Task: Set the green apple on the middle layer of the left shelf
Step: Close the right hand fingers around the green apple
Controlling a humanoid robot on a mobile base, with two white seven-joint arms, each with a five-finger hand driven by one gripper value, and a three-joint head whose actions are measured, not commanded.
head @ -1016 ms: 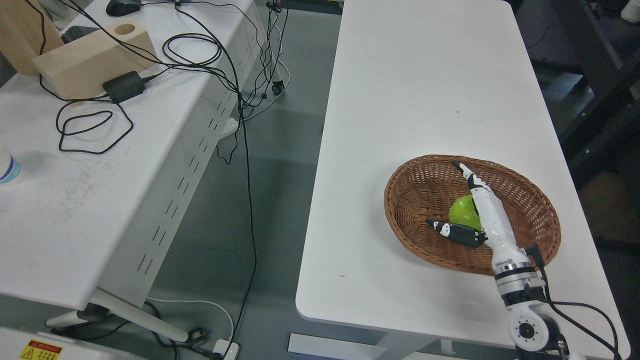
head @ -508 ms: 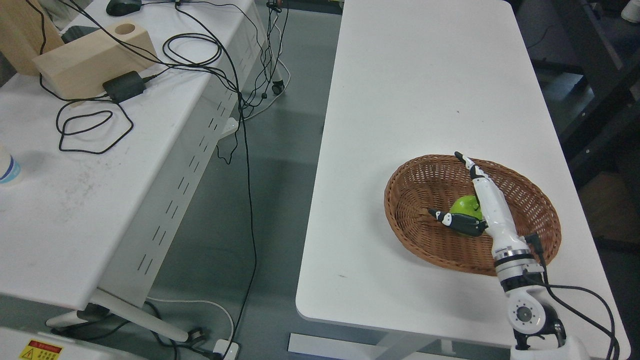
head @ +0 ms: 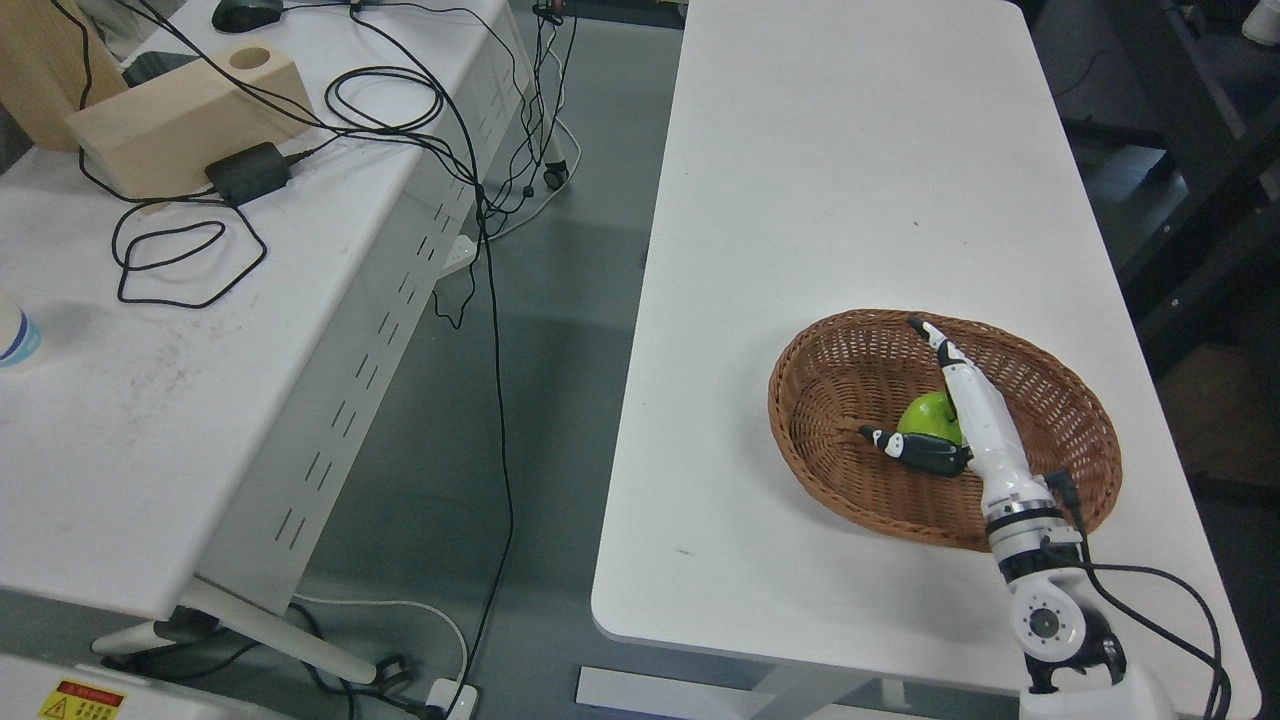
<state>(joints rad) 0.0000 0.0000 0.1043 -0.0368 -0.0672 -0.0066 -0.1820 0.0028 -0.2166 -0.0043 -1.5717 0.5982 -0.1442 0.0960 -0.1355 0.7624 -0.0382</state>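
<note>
Right hand (head: pixel 945 420) is reaching into basket (head: pixel 1060 400) on bench (head: pixel 850 180); fingers (head: pixel 945 355) spread, nothing gripped. Green apple (head: pixel 925 415) sitting btwn fingers and thumb, inside basket. Grasp, lift, shelf placement pending; no shelf visible.

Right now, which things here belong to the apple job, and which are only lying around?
Job: green apple, wicker basket holding it, right hand with open fingers at the apple.

Lying about: wooden block, black cables, power adapter, mouse.
</note>
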